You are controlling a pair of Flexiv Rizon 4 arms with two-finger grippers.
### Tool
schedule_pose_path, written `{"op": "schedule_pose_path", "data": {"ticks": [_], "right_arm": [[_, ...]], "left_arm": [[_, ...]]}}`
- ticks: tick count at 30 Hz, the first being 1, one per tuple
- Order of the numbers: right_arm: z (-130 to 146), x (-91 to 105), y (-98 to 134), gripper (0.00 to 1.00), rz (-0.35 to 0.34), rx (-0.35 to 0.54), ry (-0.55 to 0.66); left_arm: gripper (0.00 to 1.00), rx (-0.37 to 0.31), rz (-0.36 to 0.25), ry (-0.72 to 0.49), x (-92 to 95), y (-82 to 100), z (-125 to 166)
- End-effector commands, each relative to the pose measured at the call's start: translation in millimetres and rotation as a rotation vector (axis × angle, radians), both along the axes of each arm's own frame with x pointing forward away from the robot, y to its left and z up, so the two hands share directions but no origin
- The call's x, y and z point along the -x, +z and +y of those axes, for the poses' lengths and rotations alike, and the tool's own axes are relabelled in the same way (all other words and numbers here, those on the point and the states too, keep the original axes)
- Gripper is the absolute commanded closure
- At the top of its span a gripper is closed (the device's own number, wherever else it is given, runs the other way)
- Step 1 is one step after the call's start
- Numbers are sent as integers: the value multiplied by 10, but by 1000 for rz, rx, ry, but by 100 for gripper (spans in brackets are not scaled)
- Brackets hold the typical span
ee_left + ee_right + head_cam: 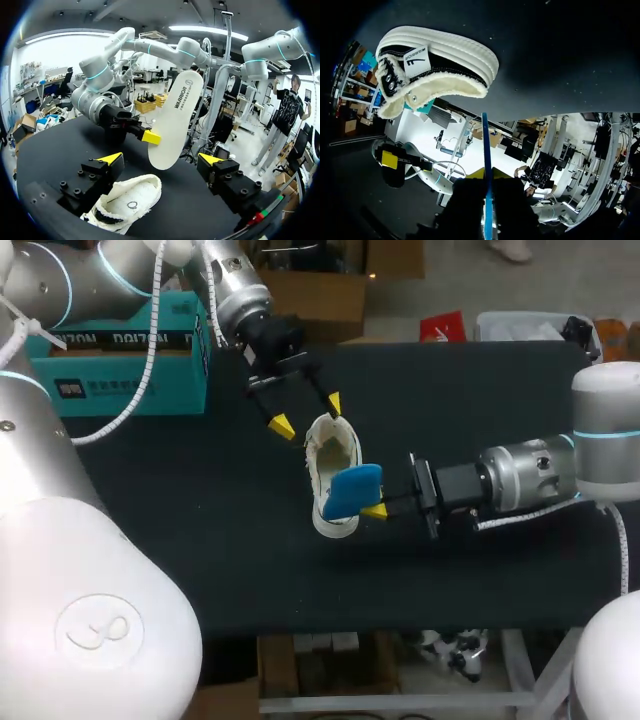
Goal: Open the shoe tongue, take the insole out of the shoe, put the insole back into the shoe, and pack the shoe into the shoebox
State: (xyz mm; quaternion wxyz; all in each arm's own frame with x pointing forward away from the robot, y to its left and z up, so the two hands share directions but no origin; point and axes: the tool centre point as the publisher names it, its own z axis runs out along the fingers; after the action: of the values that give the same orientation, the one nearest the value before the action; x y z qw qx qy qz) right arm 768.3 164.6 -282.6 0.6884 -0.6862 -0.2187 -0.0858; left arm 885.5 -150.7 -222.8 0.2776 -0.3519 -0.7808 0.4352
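right gripper [375,508] clamped on insole [352,490] over shoe [330,440], table [200,540] centre | left gripper [307,414] spread wide above shoe | insole likely light, bendy, so pinch its edge

Plain matte black table [250,570]

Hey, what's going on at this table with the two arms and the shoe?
The right gripper is shut on the blue-topped insole and holds it in the air, out of the white shoe, over its front end. The shoe sits on the black table. The left gripper hangs open just above the shoe's other end, touching nothing. The teal shoebox waits at the table's far left corner, and the shoe is not yet packed.
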Motion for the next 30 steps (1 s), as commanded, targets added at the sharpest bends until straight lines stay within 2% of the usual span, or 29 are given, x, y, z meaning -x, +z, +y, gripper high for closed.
{"op": "schedule_pose_path", "data": {"ticks": [1, 8, 11, 30], "right_arm": [[-17, -4, -11, 100, 2, -7, 3], [-10, -12, -8, 100, 15, -8, 13], [-2, 3, 4, 100, 17, -6, 19], [-7, 55, 35, 100, 10, -12, 13]], "left_arm": [[0, -54, 30, -204, 8, 8, -63], [0, -75, -7, -280, -6, -34, -139], [0, -63, 23, -283, -76, -47, -122], [0, -63, 23, -283, -76, -47, -122]]}}
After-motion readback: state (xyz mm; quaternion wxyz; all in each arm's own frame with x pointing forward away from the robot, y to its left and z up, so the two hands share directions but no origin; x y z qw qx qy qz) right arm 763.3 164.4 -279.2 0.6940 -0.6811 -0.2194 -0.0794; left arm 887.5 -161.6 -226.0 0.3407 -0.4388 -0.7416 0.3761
